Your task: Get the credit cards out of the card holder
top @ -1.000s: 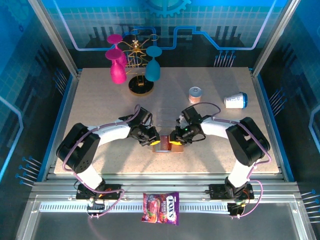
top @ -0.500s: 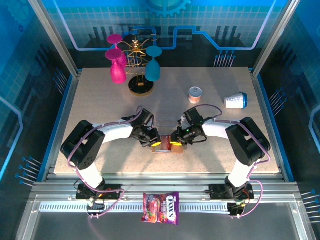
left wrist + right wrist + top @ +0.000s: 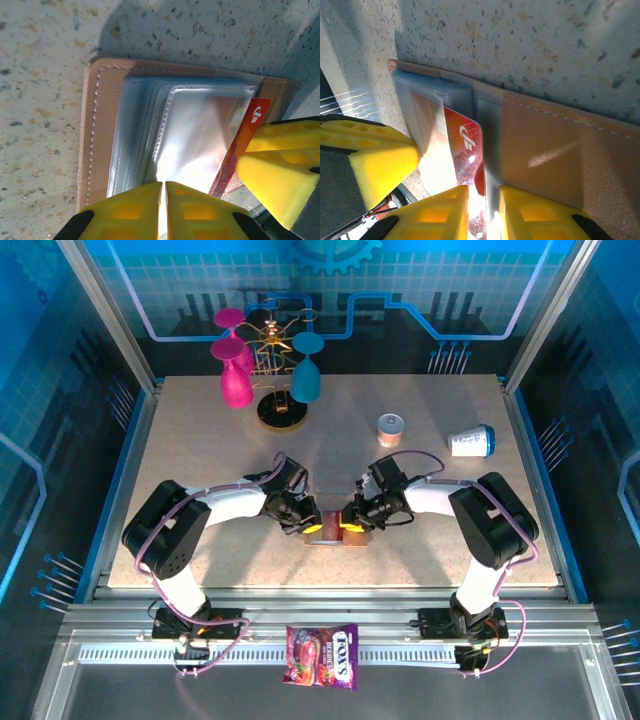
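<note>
Nearest, at 6 o'clock on the metal rail in front of the table, lies a purple-red candy bag (image 3: 322, 655). Past it, on the speckled table (image 3: 200, 450) and a little toward 6 o'clock from its middle, the tan card holder (image 3: 335, 539) lies unfolded and flat, with both arms bent in over it.

The left gripper (image 3: 163, 186) reaches in from 9 o'clock. Its yellow fingers are pressed almost together, and the edge of one clear sleeve (image 3: 200, 135) of the card holder runs into the slit between them, so it pinches that sleeve. The right gripper (image 3: 484, 192) reaches in from 3 o'clock. Its jaws stand part open around the edge of a red credit card (image 3: 468, 150) with a white logo, which pokes partway out of the sleeves. Whether the sleeves hold more cards I cannot tell.

Farther off, a small can (image 3: 390, 429) stands upright at 1 o'clock from the card holder. A white paper cup (image 3: 470, 441) lies on its side at 2 o'clock. At 11 o'clock, by the far edge, a gold wire rack (image 3: 278, 412) carries pink glasses (image 3: 235, 385) and a teal glass (image 3: 305, 380), bowls down.
</note>
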You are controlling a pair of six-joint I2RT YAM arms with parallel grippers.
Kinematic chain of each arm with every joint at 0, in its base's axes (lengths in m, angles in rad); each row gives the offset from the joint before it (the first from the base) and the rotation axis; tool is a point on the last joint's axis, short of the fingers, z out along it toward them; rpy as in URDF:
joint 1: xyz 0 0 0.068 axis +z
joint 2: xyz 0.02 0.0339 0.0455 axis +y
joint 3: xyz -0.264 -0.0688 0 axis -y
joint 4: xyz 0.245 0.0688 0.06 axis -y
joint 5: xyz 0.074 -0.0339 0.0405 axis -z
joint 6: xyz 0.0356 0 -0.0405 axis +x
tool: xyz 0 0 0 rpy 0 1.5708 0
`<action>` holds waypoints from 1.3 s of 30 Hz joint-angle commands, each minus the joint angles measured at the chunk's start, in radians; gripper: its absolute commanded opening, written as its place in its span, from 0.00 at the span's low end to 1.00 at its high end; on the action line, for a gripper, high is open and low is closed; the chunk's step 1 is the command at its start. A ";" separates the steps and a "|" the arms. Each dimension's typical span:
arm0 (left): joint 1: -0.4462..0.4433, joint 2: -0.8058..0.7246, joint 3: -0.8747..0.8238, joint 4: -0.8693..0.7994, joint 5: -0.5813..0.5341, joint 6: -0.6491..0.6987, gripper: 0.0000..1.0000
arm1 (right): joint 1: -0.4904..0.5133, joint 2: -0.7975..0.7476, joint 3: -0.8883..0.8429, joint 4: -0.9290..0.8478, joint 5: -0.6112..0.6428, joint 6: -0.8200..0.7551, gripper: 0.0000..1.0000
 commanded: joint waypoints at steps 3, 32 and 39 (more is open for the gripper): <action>-0.004 0.025 0.000 -0.047 -0.012 0.008 0.13 | -0.013 0.028 -0.023 0.064 -0.051 0.033 0.23; -0.004 0.021 -0.005 -0.040 -0.012 0.009 0.13 | -0.077 -0.039 -0.005 -0.131 0.005 -0.088 0.12; -0.004 0.017 -0.010 -0.037 -0.015 0.008 0.13 | -0.087 -0.057 0.038 -0.277 0.075 -0.167 0.11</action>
